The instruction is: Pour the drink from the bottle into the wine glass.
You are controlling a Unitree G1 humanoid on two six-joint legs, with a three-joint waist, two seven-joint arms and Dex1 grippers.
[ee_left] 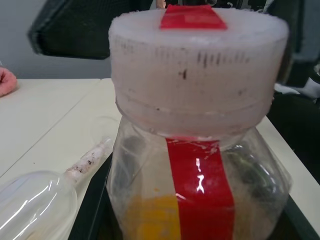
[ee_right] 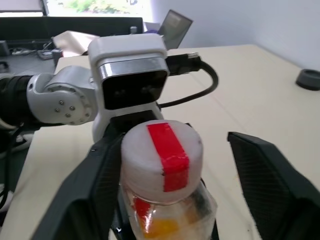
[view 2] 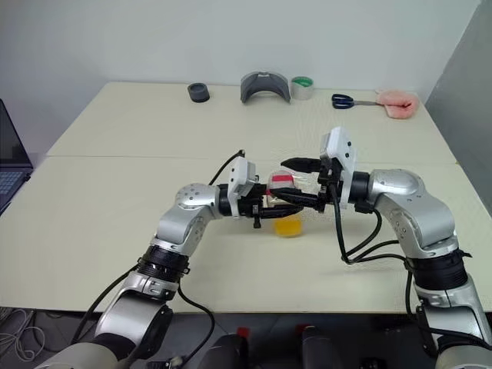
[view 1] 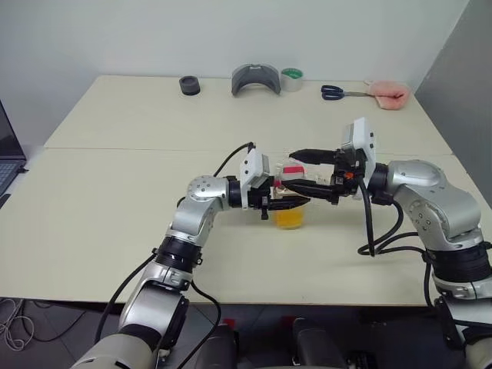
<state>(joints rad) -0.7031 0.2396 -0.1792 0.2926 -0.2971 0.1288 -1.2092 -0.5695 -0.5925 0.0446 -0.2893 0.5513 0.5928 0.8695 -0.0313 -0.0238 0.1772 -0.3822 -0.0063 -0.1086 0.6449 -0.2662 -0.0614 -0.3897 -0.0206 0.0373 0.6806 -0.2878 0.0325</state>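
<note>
My left pincer (view 1: pixel 296 201) clamps the bottle (view 1: pixel 291 201) mid-worktop (view 1: pixel 115 200); the right pincer (ee_right: pixel 175 165) gapes around its cap (ee_right: pixel 161 154). Light, slippery plastic: grip the cap's sides. The wine glass (ee_left: pixel 35 200) lies at the bottle's one o'clock.

The left pincer (view 1: pixel 296 201) is squeezed tight on the bottle (ee_right: pixel 162 200), and the right pincer (view 1: pixel 298 171) stands wide apart around its cap.

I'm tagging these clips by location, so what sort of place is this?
Probably an office or lab workroom, not a kitchen. Plain pale tables stand against a bare wall, a laptop sits at one edge, and scissors and a tape roll lie along the far side.
</note>
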